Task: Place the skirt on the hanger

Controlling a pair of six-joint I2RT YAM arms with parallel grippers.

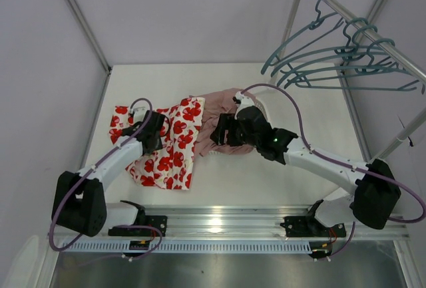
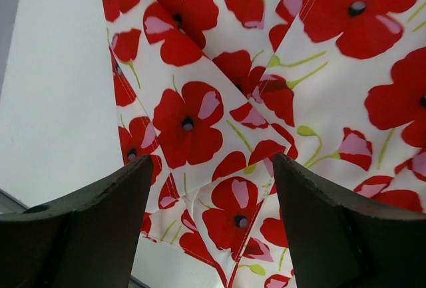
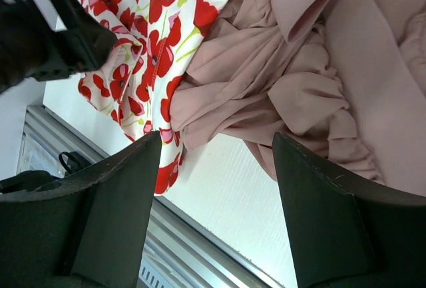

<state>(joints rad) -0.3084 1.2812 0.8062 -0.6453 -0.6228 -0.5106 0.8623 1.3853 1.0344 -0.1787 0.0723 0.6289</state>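
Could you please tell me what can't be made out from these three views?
- Skirt: top view, the left arm covers its middle; waistband not findable.
- Pink garment: top view, the right arm hides part of it.
- Hangers: top view, they overlap, so their count is unclear; absent from both wrist views.
- Left wrist view: picture edges cut off the skirt's outline.

The scene was lit brightly and evenly from above, with soft shadows cast. Glare was seen on the metal rail (image 1: 213, 225); the skirt (image 2: 193, 122) was rendered sharp.
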